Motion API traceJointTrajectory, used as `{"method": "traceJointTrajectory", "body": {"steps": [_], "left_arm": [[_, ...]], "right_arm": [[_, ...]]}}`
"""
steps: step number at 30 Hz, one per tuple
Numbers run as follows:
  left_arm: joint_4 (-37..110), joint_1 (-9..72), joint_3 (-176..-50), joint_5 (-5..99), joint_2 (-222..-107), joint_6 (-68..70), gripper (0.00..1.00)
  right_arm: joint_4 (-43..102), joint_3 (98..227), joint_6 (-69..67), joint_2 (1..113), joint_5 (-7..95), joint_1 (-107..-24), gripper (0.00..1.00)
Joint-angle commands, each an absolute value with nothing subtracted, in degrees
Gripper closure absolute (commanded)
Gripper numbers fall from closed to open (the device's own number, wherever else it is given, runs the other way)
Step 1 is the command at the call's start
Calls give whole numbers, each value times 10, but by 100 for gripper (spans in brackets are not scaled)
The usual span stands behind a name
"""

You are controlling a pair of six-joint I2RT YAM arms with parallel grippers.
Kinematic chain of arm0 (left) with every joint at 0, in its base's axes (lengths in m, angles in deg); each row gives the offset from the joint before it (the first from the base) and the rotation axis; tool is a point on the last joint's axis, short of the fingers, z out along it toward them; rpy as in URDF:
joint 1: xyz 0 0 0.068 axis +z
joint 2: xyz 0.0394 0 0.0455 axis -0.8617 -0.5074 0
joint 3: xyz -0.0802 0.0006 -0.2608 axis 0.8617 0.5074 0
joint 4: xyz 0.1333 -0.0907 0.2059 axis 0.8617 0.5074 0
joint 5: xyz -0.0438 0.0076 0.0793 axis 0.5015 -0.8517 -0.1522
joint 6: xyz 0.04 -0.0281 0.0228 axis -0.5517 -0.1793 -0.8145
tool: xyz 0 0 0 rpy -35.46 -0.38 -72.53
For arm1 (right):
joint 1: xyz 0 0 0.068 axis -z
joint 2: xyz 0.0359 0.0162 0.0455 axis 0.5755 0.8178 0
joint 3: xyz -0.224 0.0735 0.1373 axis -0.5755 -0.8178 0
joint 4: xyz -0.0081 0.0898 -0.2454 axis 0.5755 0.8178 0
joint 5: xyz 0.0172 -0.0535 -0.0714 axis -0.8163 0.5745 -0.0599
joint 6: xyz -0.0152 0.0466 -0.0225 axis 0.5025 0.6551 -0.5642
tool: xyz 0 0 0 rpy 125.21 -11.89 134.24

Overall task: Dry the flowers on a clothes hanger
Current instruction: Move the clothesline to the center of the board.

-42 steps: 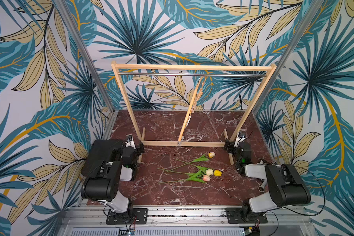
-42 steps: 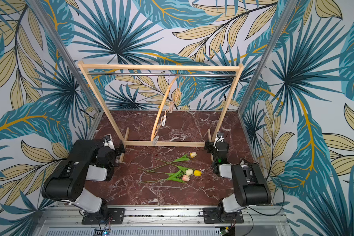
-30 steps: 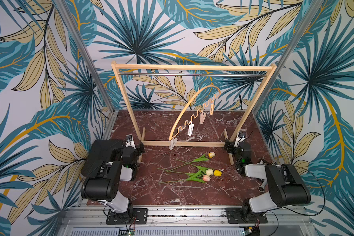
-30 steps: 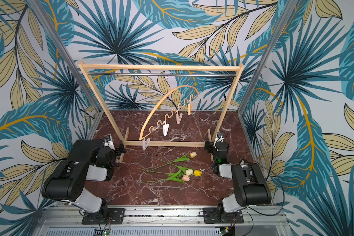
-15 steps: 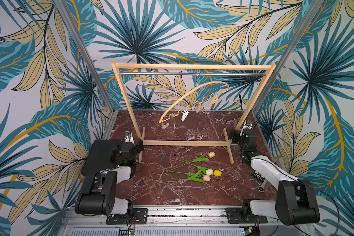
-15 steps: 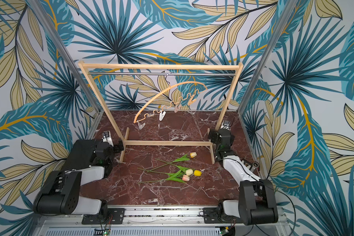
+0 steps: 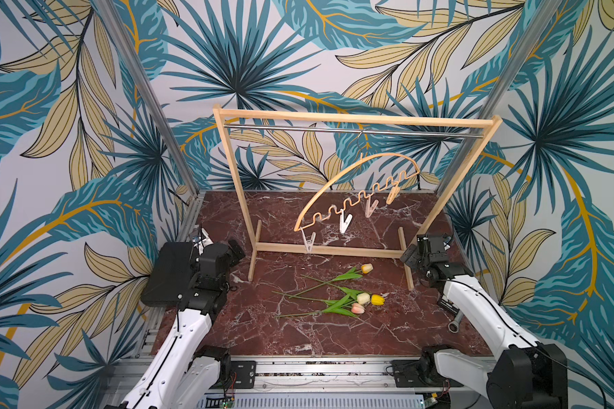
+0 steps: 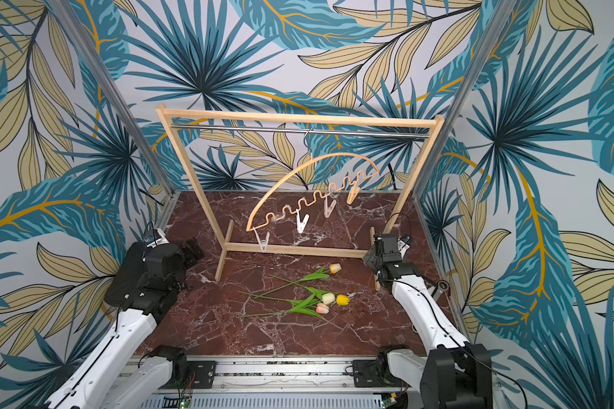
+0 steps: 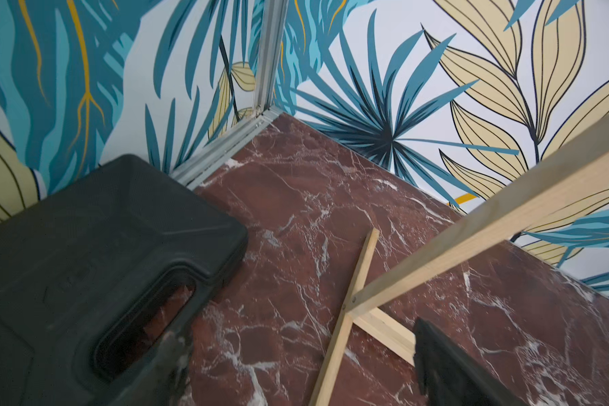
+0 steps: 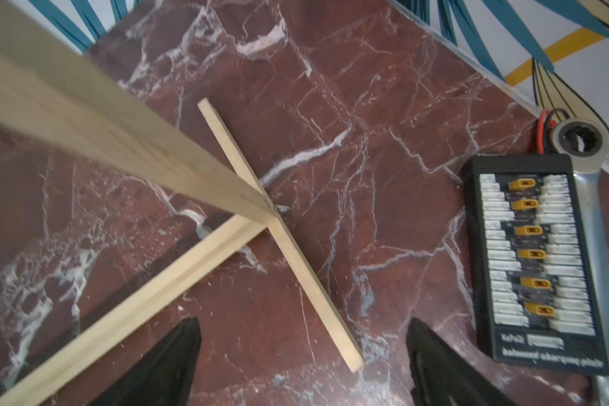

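The flowers [image 7: 337, 301] [image 8: 309, 301], tulips with green stems, lie loose on the marble table, in front of the rack. The clothes hanger [image 7: 383, 155] [image 8: 341, 154] hangs by its hook from the metal rod, tilted low at its left end, with several clothespins [image 7: 344, 223] under its wavy bar. My left gripper [image 7: 236, 248] [image 9: 303, 358] hovers open by the rack's left foot. My right gripper [image 7: 410, 253] [image 10: 303, 351] hovers open over the rack's right foot. Neither holds anything, and both are well away from the flowers.
The wooden rack [image 7: 240, 184] stands across the table's middle, and its feet [image 9: 345, 316] [image 10: 282, 232] lie just beyond my fingertips. A black case [image 7: 167, 272] [image 9: 85, 246] sits at the left edge. A black connector board [image 10: 531, 260] and a ratchet wrench [image 10: 577, 140] lie at the right wall.
Both arms have unfolded and risen toward the rack's feet. The hanger has turned from edge-on to broadside while swinging on the rod, its left end now lower again.
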State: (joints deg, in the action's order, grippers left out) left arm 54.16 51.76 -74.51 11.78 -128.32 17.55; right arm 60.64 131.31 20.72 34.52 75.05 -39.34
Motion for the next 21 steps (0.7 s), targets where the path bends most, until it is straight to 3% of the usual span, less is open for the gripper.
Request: {"method": "traceJointTrajectory", "body": {"steps": [1, 4, 9, 13, 16, 21], "left_arm": [[604, 510, -729, 159, -1273, 225, 7], [583, 485, -724, 176, -1290, 240, 16], [508, 451, -741, 223, -1373, 255, 32], [507, 438, -789, 232, -1430, 256, 35], [498, 434, -808, 237, -1445, 241, 35], [486, 434, -833, 244, -1481, 216, 30]], "right_arm": [[705, 1337, 186, 329, 731, -407, 12], [739, 1340, 181, 299, 733, -412, 20], [817, 1348, 194, 265, 771, -412, 59], [846, 1377, 191, 277, 795, -397, 76], [831, 1405, 184, 306, 790, -376, 83], [739, 1432, 180, 346, 697, -290, 84]]}}
